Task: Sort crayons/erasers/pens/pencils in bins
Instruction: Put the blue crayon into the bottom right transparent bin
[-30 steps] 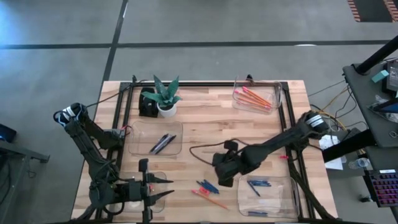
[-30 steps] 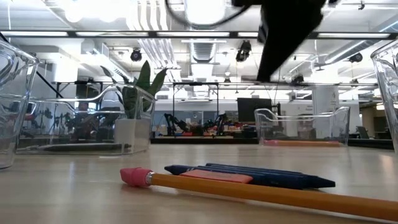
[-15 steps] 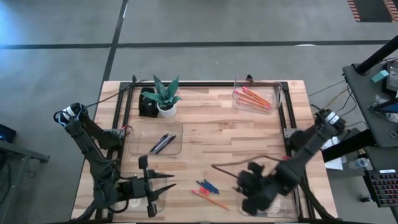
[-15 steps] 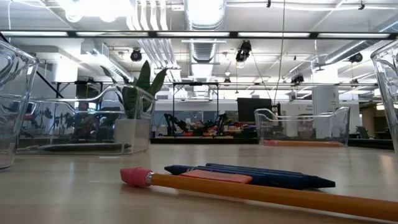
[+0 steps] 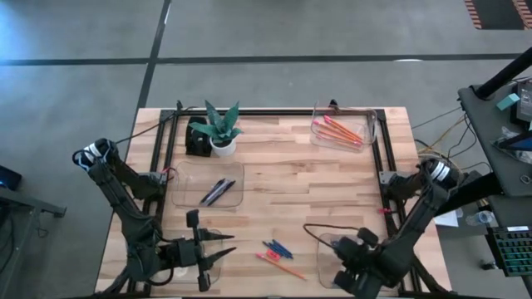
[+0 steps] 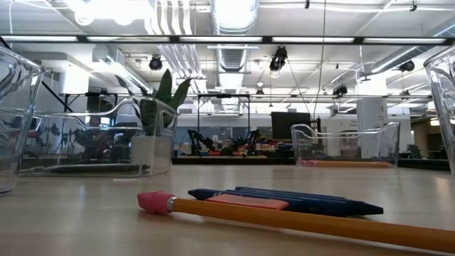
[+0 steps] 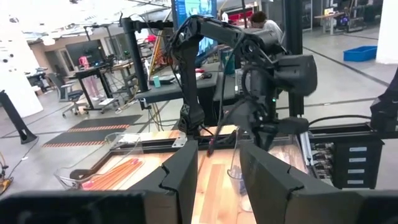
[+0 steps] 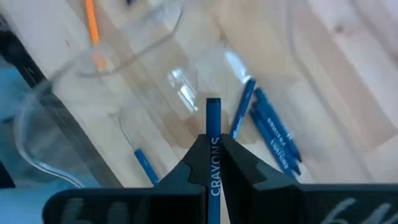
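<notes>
Four clear bins (image 5: pixel 209 184), one potted plant (image 5: pixel 220 127), two robot arms (image 5: pixel 125 208)

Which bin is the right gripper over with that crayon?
The near-right bin, the one already holding blue crayons. The right gripper is shut on a blue crayon above it. The far-right bin holds orange pencils instead.

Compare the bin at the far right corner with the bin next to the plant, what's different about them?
The far right bin holds long orange and red pencils; the bin by the plant holds a few short dark sticks. The far right bin sits at the table's corner; the other lies on the left, nearer the middle. Both are clear, shallow trays with rounded corners.
</notes>
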